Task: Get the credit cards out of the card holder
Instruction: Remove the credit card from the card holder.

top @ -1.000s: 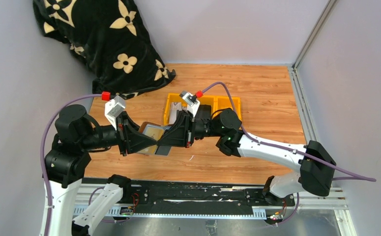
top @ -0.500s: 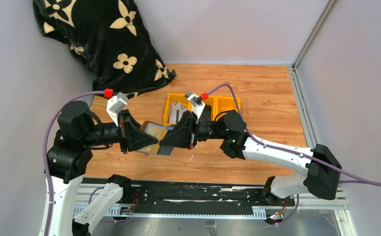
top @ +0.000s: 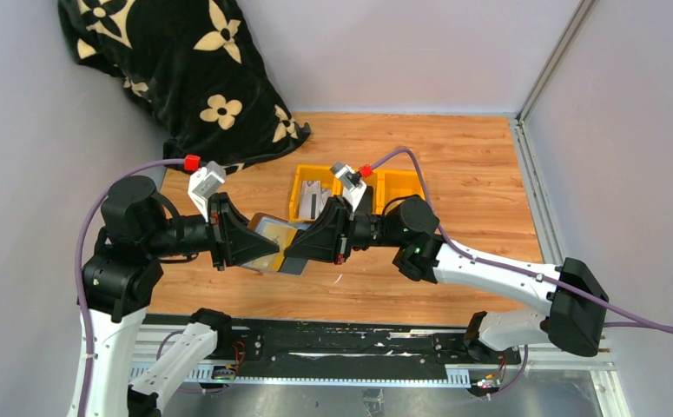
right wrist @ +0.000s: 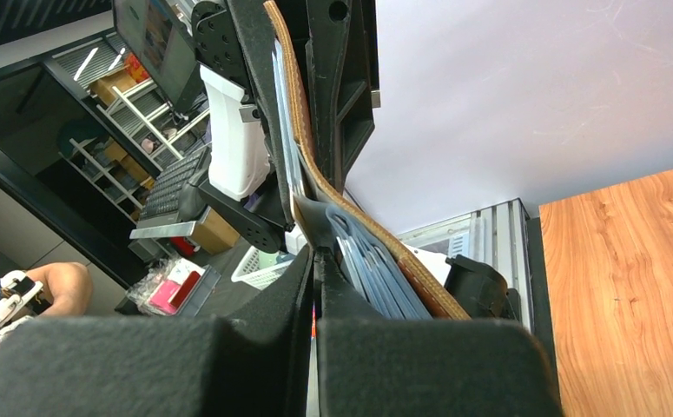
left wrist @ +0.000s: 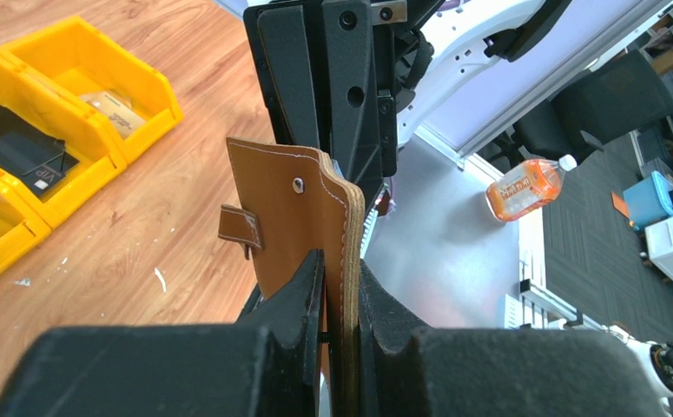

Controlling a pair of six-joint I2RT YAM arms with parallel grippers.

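Observation:
The brown leather card holder hangs opened above the table between both grippers. My left gripper is shut on its brown outer flap, which bears a snap and a small strap. My right gripper comes in from the right, shut on a thin dark sheet of the holder's grey inner half. The right wrist view shows that gripper pinched flat, with stacked grey pockets and the brown stitched edge beside it. Thin grey layers show in the pockets; I cannot tell credit cards from pocket edges.
Yellow bins stand just behind the grippers, with grey cards in one; the left wrist view shows a dark card in a bin. A black flowered blanket lies at the back left. Walls close in on both sides.
The left jaws have narrowed onto the brown flap. The left gripper has risen slightly, and the right arm's elbow has swung to the right.

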